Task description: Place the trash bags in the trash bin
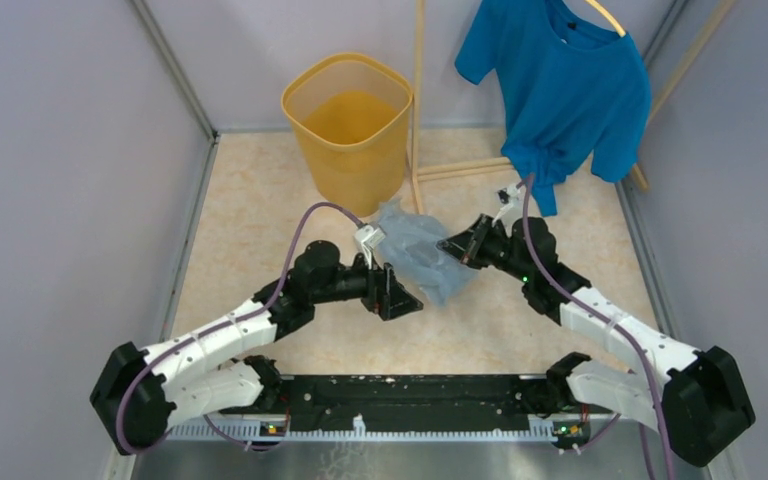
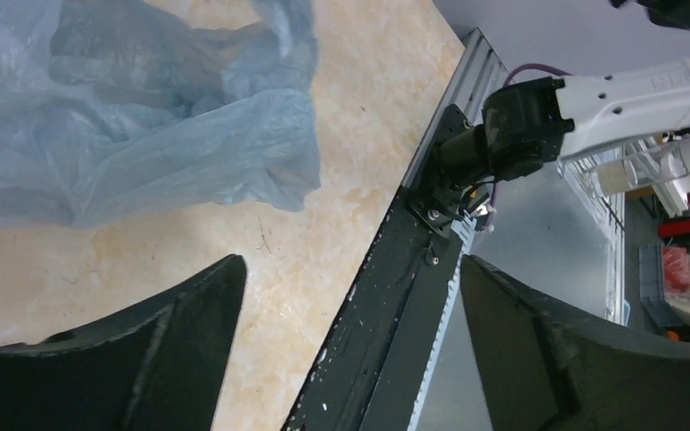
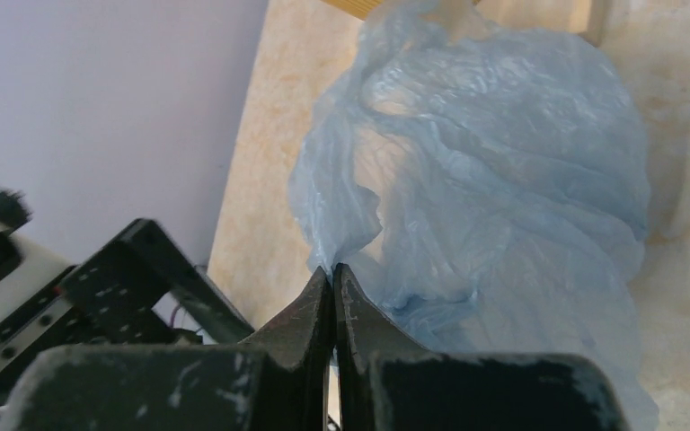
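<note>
**Bag held up by right pincer, not yet in bin: grasp stage**

Trash bin (image 1: 348,125) stands upright at the far left-centre of the worktop (image 1: 245,220); nothing blue shows inside it.

Left pincer (image 1: 398,293) sits just beside the bag's near-left edge with its jaws spread wide and nothing between them. In the wrist view the film lies ahead of the fingers, apart from them.

Trash bag (image 1: 425,255) hangs crumpled above the worktop between the two pincers, just in front of the bin.

Right pincer (image 1: 448,243) is closed tight, tips at the bag's right edge. Some film is caught.

Blue T-shirt (image 1: 565,85) hangs at far right; not part of the task.

Judgement: pick-up step. Next the left pincer needs to advance onto a raised fold and close, then lift the bag clear over the rim. The film is slippery and wider than the bin.
</note>
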Robot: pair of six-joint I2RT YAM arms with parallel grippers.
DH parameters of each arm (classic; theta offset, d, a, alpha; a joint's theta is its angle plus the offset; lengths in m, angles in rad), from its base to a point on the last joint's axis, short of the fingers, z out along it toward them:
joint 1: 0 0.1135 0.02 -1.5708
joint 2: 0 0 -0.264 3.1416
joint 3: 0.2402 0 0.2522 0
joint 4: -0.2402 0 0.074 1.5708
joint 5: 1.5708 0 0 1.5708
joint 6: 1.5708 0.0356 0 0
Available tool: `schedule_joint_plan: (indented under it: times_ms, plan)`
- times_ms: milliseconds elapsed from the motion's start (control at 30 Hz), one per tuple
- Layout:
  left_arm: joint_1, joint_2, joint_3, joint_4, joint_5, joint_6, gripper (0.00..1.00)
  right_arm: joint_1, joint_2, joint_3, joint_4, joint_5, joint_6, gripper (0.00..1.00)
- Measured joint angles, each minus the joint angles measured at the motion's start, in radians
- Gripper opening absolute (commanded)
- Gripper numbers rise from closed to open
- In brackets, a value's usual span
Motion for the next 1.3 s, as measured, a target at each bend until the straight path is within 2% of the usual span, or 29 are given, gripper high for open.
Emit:
schedule_joint_plan:
  times_ms: [67,100,200,433,600,833,867,933,1067,1167,1200,1300]
  plan:
    - [0.0,0.042,0.006,0.013,-0.024,-0.012,0.81,0.0,-0.014,-0.01,0.027,-0.026,0.0,0.0]
    - [0.0,0.061,0.009,0.012,-0.045,-0.02,0.8,0.0,-0.019,-0.014,0.038,-0.035,0.0,0.0]
    - [-0.001,0.12,0.031,-0.02,-0.14,-0.044,0.88,0.0,-0.027,-0.016,0.069,-0.073,-0.003,0.0]
    - [0.0,0.171,0.076,-0.07,-0.338,-0.154,0.75,0.0,-0.027,-0.039,0.162,-0.18,-0.011,0.0]
    - [0.0,0.222,0.081,-0.018,-0.388,-0.203,0.54,0.005,-0.024,-0.047,0.205,-0.244,-0.008,0.0]
    - [0.0,0.375,0.187,0.051,-0.351,-0.199,0.39,0.09,-0.024,-0.047,0.263,-0.271,0.02,0.0]
    - [-0.001,0.396,0.204,0.061,-0.346,-0.201,0.39,0.097,-0.026,-0.047,0.266,-0.27,0.026,0.0]
    - [-0.001,0.43,0.231,0.083,-0.338,-0.2,0.48,0.097,-0.05,-0.047,0.23,-0.24,0.028,0.0]
    - [-0.001,0.411,0.206,0.084,-0.355,-0.193,0.71,0.043,-0.169,-0.047,0.111,-0.137,0.013,0.0]
    - [0.0,0.333,0.163,0.045,-0.382,-0.179,0.94,-0.006,-0.228,-0.046,0.063,-0.103,-0.006,0.0]
    - [-0.001,0.301,0.15,0.032,-0.395,-0.175,0.98,-0.016,-0.232,-0.044,0.051,-0.097,-0.014,0.0]
    - [0.001,0.182,0.091,-0.019,-0.448,-0.167,0.99,-0.022,-0.227,-0.043,0.014,-0.089,-0.023,0.0]
